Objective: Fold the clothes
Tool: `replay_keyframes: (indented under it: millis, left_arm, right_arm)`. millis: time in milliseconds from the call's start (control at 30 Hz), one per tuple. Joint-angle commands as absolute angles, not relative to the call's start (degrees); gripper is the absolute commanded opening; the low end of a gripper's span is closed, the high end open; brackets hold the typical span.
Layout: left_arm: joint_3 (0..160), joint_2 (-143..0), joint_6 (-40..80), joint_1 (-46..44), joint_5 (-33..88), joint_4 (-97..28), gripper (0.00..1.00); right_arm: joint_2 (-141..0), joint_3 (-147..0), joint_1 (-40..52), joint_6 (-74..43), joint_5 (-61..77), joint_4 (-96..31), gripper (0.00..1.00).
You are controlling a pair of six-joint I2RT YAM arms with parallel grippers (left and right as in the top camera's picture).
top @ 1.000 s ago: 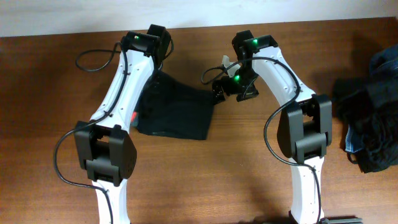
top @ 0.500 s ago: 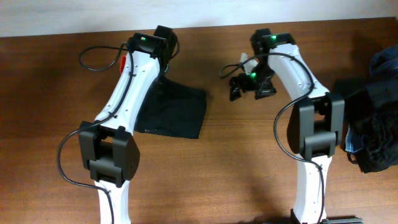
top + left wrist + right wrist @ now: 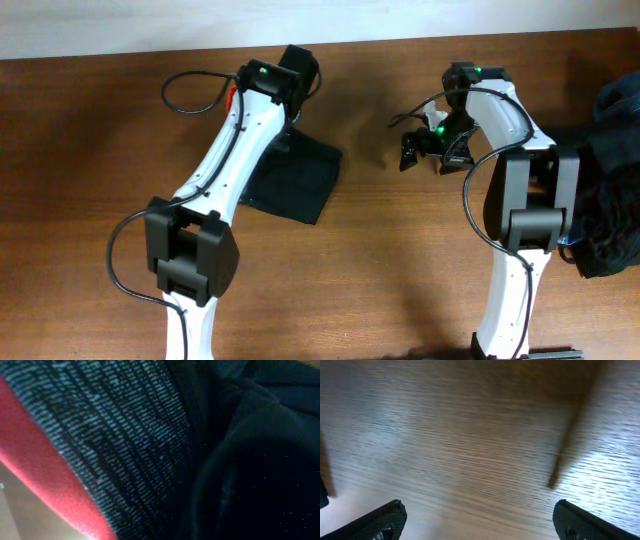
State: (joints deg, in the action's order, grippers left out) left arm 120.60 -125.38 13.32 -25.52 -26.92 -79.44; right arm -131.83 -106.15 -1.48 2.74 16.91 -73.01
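The clothes (image 3: 297, 182), black pants, lie bunched in a folded patch on the wooden table (image 3: 90, 200) left of centre. My left gripper (image 3: 287, 122) sits at their far edge, its fingers hidden under the wrist, shut on the fabric. The left wrist view is filled by the grey waistband (image 3: 115, 445), the red inner edge (image 3: 45, 475) and black cloth (image 3: 250, 460); no fingers show there. My right gripper (image 3: 410, 155) hangs open over bare wood to the right of the pants, with nothing between its fingers (image 3: 380, 521).
A heap of dark and blue denim garments (image 3: 612, 180) lies at the table's right edge, just beyond the right arm (image 3: 520, 200). A black cable (image 3: 195, 88) loops behind the left arm. The pale wall runs along the table's far edge.
Both arms have swung to the right. The pants slid right with the left gripper. The right gripper has drawn away from the pants' right corner.
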Motion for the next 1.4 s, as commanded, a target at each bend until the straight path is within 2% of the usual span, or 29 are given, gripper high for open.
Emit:
replay_keyframes:
  millis: [0,367,733,1367]
  left_arm:
    - [121.49,-125.67,14.09,-26.24,-25.85,-78.43,0.04]
    - [115.55,-125.67,12.99,-26.26,-20.75,-72.16,0.04]
    - [113.38,-125.67,-1.04,-26.26,-20.73,-67.64,0.03]
    - [107.87,-125.69,-4.86,-30.61,-20.71,-63.83,0.05]
  right_arm:
    - [-129.8,-105.82,-1.58,2.37,16.43,-72.79,0.99]
    - [-129.8,-105.8,-1.56,2.59,16.47,-72.62,0.99]
    - [-129.8,-105.8,-1.52,3.22,18.0,-72.18,0.99]
    - [-129.8,-105.8,-1.52,3.22,18.85,-71.55,0.99]
